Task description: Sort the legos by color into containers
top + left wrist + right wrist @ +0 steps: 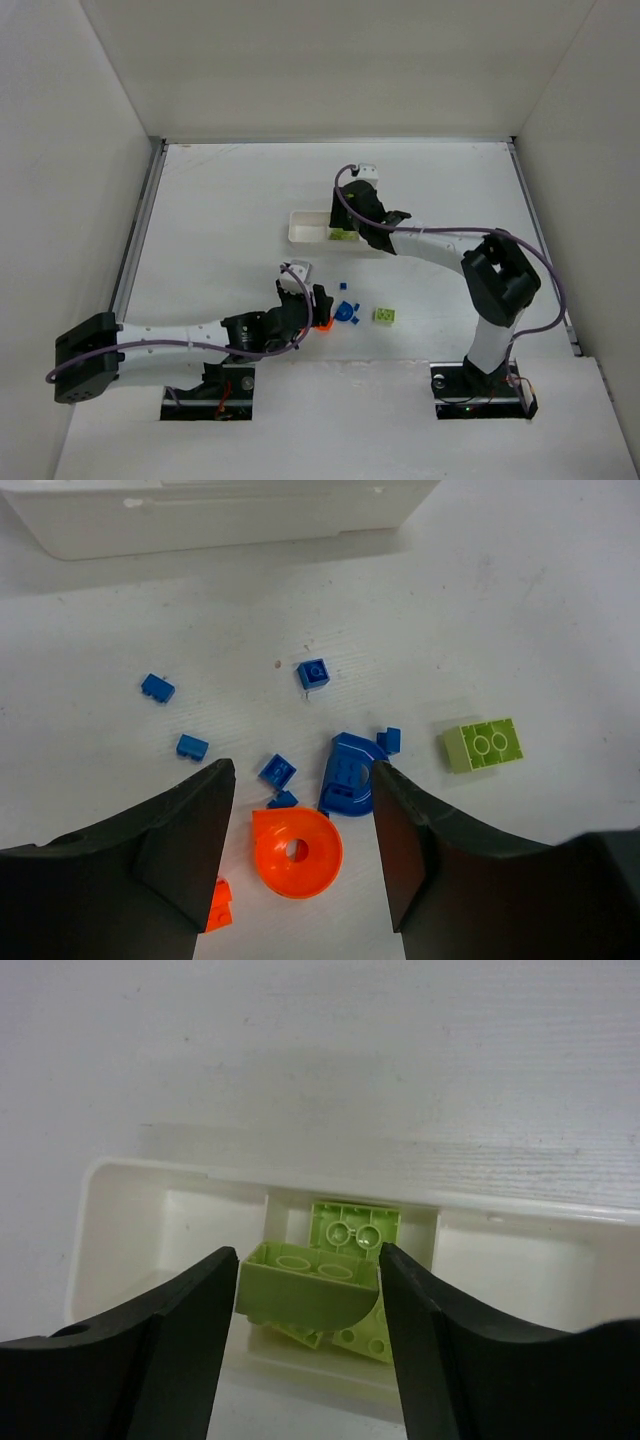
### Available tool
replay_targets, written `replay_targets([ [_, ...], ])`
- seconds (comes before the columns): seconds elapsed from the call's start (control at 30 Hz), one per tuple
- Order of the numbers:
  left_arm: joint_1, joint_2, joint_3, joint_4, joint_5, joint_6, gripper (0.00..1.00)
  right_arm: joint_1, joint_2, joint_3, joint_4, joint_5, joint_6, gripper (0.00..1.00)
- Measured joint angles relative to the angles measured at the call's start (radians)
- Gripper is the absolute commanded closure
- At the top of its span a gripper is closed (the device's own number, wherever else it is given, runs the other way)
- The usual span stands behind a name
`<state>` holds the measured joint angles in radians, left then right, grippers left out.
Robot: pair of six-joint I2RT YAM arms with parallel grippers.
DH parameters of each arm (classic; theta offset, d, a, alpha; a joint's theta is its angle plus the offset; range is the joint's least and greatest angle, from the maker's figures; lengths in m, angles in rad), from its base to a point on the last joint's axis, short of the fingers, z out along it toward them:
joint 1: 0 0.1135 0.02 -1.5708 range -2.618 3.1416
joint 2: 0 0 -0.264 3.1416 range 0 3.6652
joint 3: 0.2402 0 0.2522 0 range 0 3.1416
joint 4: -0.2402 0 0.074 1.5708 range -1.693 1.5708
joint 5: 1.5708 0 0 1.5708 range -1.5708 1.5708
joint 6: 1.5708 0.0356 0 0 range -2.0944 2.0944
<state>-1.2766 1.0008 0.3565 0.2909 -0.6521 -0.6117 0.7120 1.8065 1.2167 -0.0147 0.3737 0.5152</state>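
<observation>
Over tray's (112, 1222) mid compartment, my R gripper (308, 1260) releases lime brick (300, 1285); L gripper (300, 770) open astride orange disc (296, 852).

our left arm (170, 338) and right arm (435, 243) share one look: white tube links between chunky black joint housings. a thin purple cable (340, 200) loops along each. a small white block (300, 270) caps each wrist. we see the left gripper (302, 770) and right gripper (308, 1252) carry matte black wedge fingers. black base plates (510, 397) sit at 6 o'clock of the overhead view.
</observation>
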Motion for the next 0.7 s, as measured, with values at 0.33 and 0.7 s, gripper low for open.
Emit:
replay_targets([
  [0.33,-0.092,0.195,0.075,-0.006,-0.005,0.000,0.33,-0.011,-0.046,-0.041,0.013,0.011,-0.019,0.26],
  [0.7,-0.194,0.515,0.369,0.008,0.007,0.047,0.22,-0.113,-0.455,-0.383,0.093,0.039,-0.013,0.17],
])
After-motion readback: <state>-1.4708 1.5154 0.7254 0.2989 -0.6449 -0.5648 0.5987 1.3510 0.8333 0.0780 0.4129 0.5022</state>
